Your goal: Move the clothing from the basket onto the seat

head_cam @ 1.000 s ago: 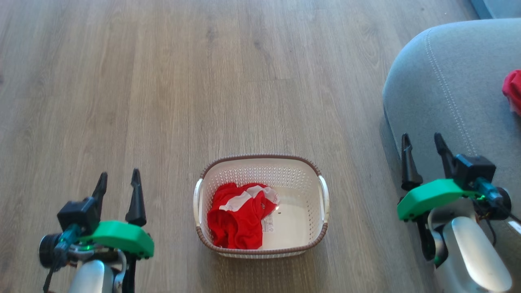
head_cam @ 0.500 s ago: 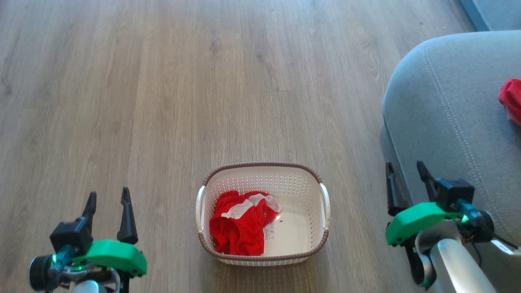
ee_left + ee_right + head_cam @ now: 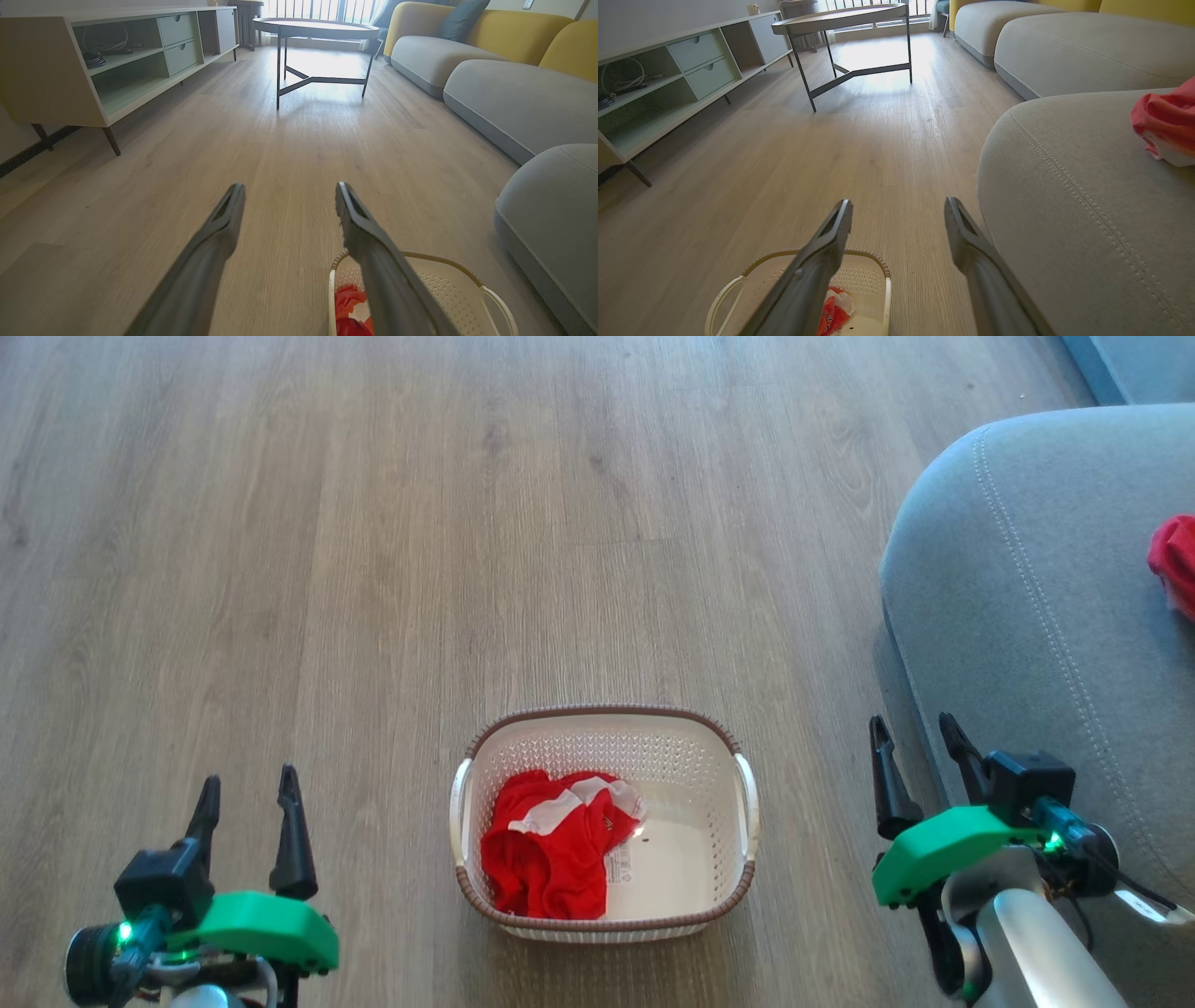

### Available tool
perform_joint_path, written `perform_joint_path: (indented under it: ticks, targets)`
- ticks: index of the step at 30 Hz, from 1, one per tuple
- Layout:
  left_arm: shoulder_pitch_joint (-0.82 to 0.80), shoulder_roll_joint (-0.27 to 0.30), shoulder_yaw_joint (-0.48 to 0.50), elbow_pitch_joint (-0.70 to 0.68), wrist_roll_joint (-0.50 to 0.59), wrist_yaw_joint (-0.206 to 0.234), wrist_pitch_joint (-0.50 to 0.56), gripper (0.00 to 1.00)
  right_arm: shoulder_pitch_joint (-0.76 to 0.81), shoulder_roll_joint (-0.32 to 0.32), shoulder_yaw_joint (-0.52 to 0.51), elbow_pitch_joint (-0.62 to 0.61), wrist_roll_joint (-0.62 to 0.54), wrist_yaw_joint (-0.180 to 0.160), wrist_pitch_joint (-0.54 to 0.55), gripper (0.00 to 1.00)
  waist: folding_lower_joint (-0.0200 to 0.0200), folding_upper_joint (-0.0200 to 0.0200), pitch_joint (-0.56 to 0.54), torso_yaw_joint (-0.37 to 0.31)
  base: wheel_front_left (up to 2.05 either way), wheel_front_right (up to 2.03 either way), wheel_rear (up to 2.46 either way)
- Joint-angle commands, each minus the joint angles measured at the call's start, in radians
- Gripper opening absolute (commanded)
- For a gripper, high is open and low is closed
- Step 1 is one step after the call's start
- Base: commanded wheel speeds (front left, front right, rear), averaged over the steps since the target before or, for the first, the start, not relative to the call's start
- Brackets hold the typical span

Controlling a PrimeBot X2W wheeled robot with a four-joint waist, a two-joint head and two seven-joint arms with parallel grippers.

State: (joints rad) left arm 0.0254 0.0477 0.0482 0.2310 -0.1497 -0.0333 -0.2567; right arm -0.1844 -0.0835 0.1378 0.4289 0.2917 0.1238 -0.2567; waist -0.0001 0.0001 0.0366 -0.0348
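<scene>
The cream basket (image 3: 672, 747) with a brown rim stands on the wood floor, bottom centre. In its left half lies red clothing (image 3: 551, 849) with white stripes; the same clothing (image 3: 833, 310) shows from the right wrist. Another red piece (image 3: 1178, 560) rests on the grey seat (image 3: 1046, 579) at the right edge, also seen as a red piece (image 3: 1164, 119) on the seat (image 3: 1064, 186). My left gripper (image 3: 250, 788) is open, left of the basket. My right gripper (image 3: 913, 733) is open, between the basket and the seat. Both hold nothing.
A round metal-legged coffee table (image 3: 317, 28) stands far ahead, a low media cabinet (image 3: 93, 60) runs along the left, and further grey and yellow sofa sections (image 3: 490, 65) line the right. Wood floor (image 3: 467, 523) stretches wide beyond the basket.
Both grippers have dropped lower in the head view; the right one drew back from the seat's side toward the basket. The view also shifted a little. Clothing has not moved.
</scene>
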Motion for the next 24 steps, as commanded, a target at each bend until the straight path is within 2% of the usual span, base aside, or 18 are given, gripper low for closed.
perform_joint_path:
  ticks: [1, 11, 19, 24]
  targets:
    - [-0.028, 0.003, 0.028, -0.035, -0.004, 0.004, -0.005, 1.00, -0.024, -0.002, 0.024, -0.034, 0.006, 0.007, -0.005, 1.00, 0.0001, -0.0001, 0.001, 0.001, 0.00, 0.00, 0.00]
    - [-0.029, 0.003, -0.011, -0.034, -0.018, 0.007, -0.005, 1.00, -0.033, 0.000, 0.013, -0.064, -0.002, 0.007, -0.005, 1.00, 0.0001, -0.0001, 0.025, -0.002, 0.00, 0.00, 0.00]
    - [-0.070, 0.003, -0.028, 0.011, -0.025, -0.035, -0.005, 1.00, -0.066, 0.002, 0.003, -0.116, -0.015, 0.007, -0.005, 1.00, 0.0001, -0.0001, 0.105, -0.009, 0.00, 0.00, 0.00]
    - [-0.115, 0.003, -0.058, 0.035, -0.024, -0.056, -0.005, 1.00, -0.106, 0.004, 0.005, -0.168, -0.029, 0.007, -0.005, 1.00, 0.0001, -0.0001, 0.196, -0.018, 0.00, 0.00, 0.00]
